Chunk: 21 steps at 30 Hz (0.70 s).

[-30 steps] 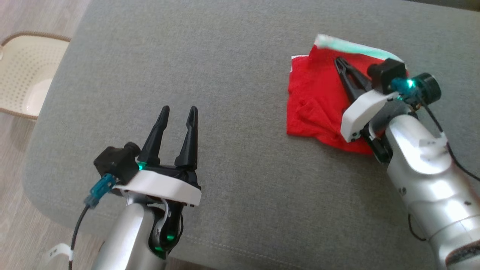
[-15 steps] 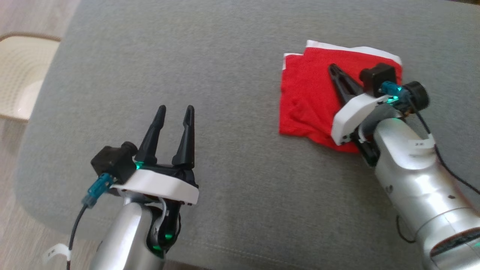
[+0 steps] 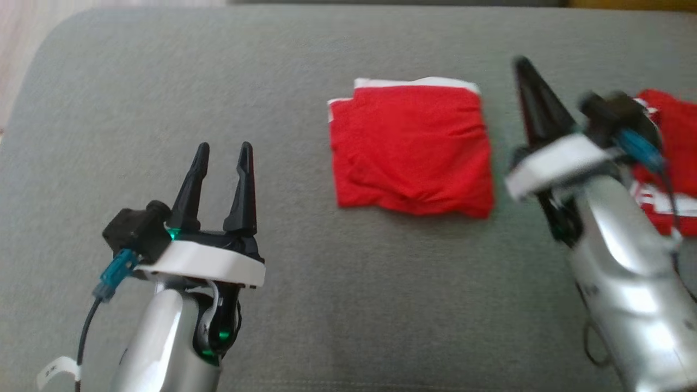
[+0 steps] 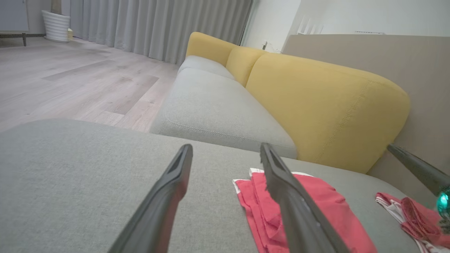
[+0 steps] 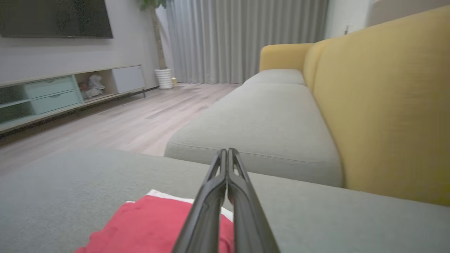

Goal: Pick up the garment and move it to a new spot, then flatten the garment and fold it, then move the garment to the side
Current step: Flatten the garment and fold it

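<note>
Folded red garment with white trim [image 3: 411,152] lay on grey upholstered cushion [image 3: 326,305], sideways move apparently pending: left gripper [image 3: 224,147] spread, right gripper [image 3: 521,62] pressed together, empty, needing to open.

Garment [image 3: 408,152] was soft red cloth with white trim, lightly creased, seat cushion [image 3: 163,81] was matt grey woven fabric, left gripper [image 3: 224,146] had matt black plastic-looking fingers [image 3: 242,185], right forearm [image 3: 626,283] was glossy silver, sofa back [image 4: 316,105] was yellow textile, floor [image 4: 70,77] was pale wood-look planks
</note>
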### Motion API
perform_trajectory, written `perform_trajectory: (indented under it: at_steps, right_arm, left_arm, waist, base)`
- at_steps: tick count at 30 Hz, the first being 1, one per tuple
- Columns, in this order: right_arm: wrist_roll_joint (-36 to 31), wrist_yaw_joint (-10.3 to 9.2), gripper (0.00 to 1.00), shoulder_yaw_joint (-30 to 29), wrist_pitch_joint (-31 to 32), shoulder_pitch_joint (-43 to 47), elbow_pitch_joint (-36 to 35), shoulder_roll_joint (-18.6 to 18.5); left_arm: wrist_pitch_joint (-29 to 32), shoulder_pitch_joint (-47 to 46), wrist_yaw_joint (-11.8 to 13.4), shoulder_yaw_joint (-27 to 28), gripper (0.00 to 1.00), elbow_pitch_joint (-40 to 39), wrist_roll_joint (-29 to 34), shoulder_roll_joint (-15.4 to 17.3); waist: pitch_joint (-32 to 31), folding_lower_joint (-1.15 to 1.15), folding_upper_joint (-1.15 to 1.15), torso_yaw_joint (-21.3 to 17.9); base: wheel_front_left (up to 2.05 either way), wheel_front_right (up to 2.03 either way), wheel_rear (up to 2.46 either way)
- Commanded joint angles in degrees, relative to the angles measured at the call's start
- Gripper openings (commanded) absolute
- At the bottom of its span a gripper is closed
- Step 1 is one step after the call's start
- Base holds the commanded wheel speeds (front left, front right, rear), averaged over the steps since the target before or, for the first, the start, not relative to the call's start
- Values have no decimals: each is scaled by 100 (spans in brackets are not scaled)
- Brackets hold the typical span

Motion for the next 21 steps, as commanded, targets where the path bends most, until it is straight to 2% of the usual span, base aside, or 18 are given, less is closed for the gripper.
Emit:
perform_trajectory:
  at_steps: [1, 6, 7, 8, 9, 21]
  right_arm:
    - [42, 37, 0, -158, -58, 371, -465, -62]
    - [3, 37, 0, -793, -56, 1326, -1280, -87]
    - [-21, 37, 7, -888, -46, 1506, -1423, -58]
    - [-52, 37, 65, -975, -35, 1679, -1566, -24]
    - [-81, 37, 100, -1063, -22, 1846, -1700, 22]
    - [-403, 37, 100, -1460, 178, 2956, -2563, 429]
  left_arm:
    - [-70, -149, -45, 206, 100, -200, 48, 45]
    - [-70, -62, -45, 263, 100, -190, 56, 45]
    - [-70, -33, -55, 262, 100, -176, 64, 45]
    - [-70, -5, -64, 256, 100, -158, 75, 45]
    - [-70, 24, -69, 250, 100, -142, 79, 45]
    - [-70, 347, -41, 179, 100, 44, 53, 45]
  waist:
    - [-247, 0, 0, -276]
    - [-427, 0, 0, -517]
    - [-452, 0, 0, -557]
    - [-472, 0, 0, -590]
    - [-491, 0, 0, -618]
    - [-587, 0, 0, -720]
  base:
    - [0, 0, 0]
    - [0, 0, 0]
    - [0, 0, 0]
    - [0, 0, 0]
    - [0, 0, 0]
    - [0, 0, 0]
